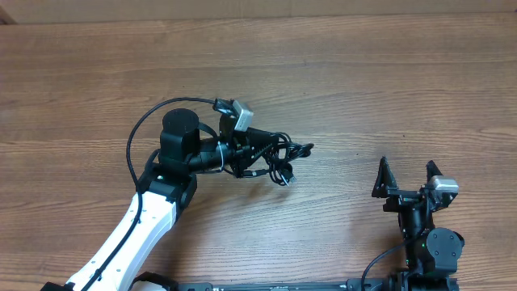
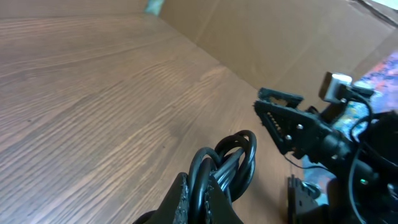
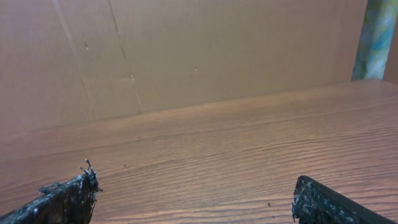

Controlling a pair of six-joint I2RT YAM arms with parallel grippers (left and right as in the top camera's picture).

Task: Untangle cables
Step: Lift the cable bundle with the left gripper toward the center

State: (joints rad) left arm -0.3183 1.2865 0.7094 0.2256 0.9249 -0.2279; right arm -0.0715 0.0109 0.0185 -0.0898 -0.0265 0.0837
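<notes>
Wood table (image 1: 363, 73), bent left arm (image 1: 145, 218), cables (image 1: 279, 153) seemingly clamped

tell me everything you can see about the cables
The cables are thin, black, rubbery-looking cords bunched in one tangled clump of loops and curls, with a small pale plug end at its near side. The clump is over the middle of the wooden table, pinched by the shut left fingers. It hangs above the wood.
</notes>
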